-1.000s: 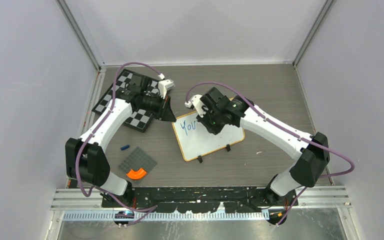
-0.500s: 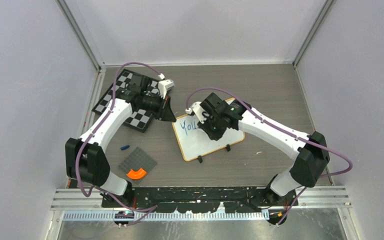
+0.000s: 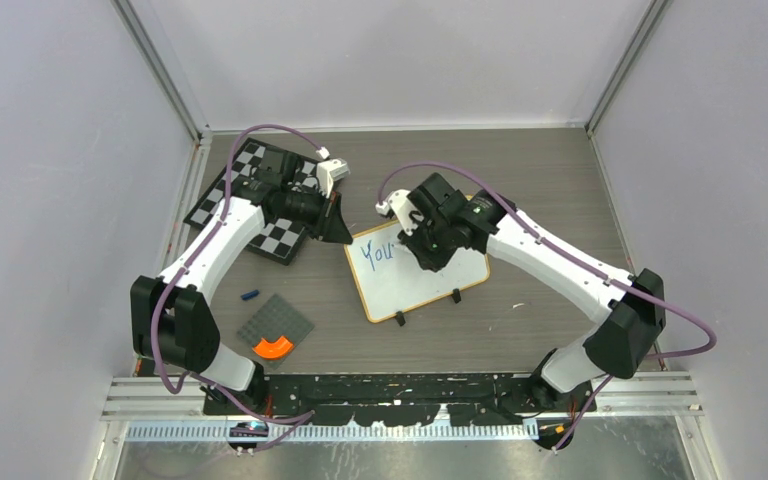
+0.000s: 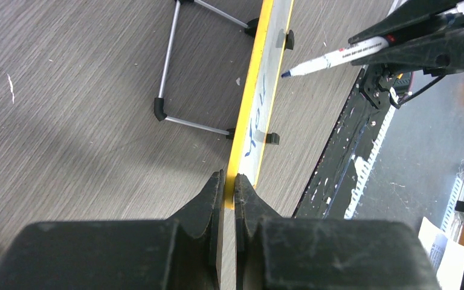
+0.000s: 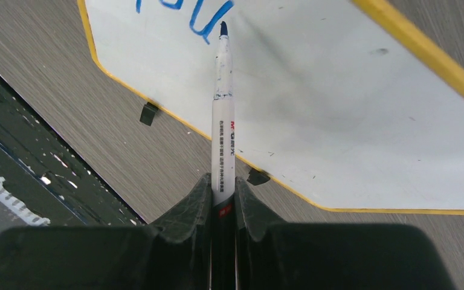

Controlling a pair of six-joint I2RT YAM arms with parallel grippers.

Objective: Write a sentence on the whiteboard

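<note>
The whiteboard (image 3: pixel 422 278) lies at the table's middle with "You" in blue (image 3: pixel 377 252) at its left end. My left gripper (image 3: pixel 346 236) is shut on the board's left edge, which the left wrist view shows edge-on (image 4: pixel 258 103) between its fingertips (image 4: pixel 229 181). My right gripper (image 3: pixel 426 250) hovers over the board's middle, shut on a white marker (image 5: pixel 223 115). The marker's blue tip (image 5: pixel 223 27) points just right of the "u". I cannot tell whether the tip touches the board (image 5: pixel 338 90). The marker also shows in the left wrist view (image 4: pixel 338 58).
A checkered chessboard (image 3: pixel 222 193) lies at the back left under the left arm. A grey baseplate (image 3: pixel 282 318) with an orange piece (image 3: pixel 273 347) and a small blue piece (image 3: pixel 250 295) lie near left. Two black clip feet (image 3: pixel 455 297) sit on the whiteboard's near edge.
My right gripper with the marker moved toward the near side over the board, then back and slightly right. The left arm has not moved.
</note>
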